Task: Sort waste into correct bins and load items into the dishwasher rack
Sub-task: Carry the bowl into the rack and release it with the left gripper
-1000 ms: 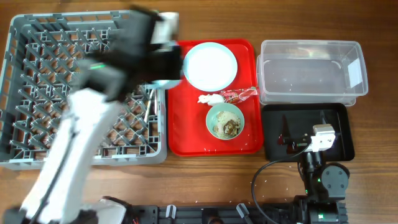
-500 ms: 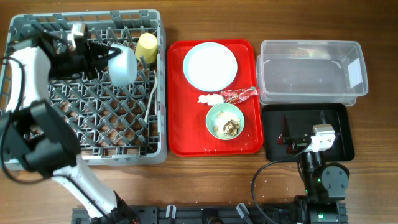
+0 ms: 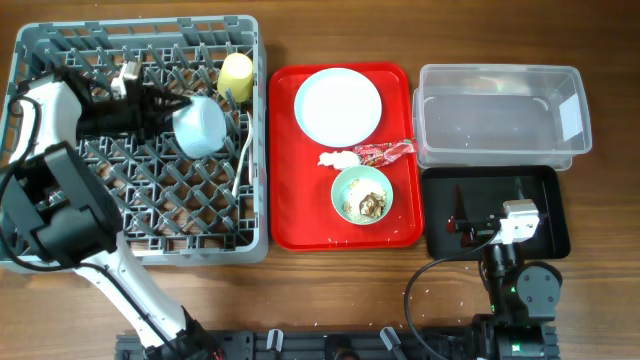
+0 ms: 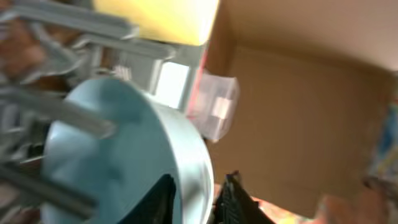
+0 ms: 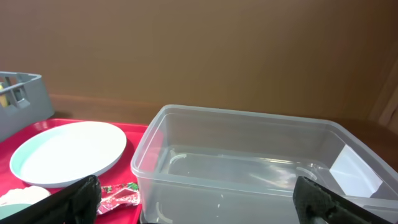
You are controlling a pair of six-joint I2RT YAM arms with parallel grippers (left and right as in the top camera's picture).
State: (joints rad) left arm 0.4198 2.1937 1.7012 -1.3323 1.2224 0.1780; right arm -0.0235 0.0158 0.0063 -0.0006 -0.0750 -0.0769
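My left gripper (image 3: 170,106) is opening on the rim of the light blue bowl (image 3: 201,126), which is tilted among the pegs of the grey dishwasher rack (image 3: 60,245). In the left wrist view the bowl rim (image 4: 193,168) sits between the fingers (image 4: 194,200). The yellow cup (image 3: 237,75) and a white plastic utensil (image 3: 243,165) are in the rack. The light blue plate (image 3: 338,105), white napkin (image 3: 337,159), red wrapper (image 3: 386,152) and mint-green bowl (image 3: 362,193) with food scraps lie on the red tray. My right gripper (image 5: 199,208) is open and empty over the black tray (image 3: 540,185).
The clear tub (image 3: 500,110) stands at the back right, just beyond the black tray; it fills the right wrist view (image 5: 249,162). The red tray (image 3: 290,225) lies between the rack and the bins. The left arm crosses the rack's back left part.
My left arm carried the light blue bowl from the tray's edge leftward into the rack, and it now sits lower among the pegs. The right arm has not moved.
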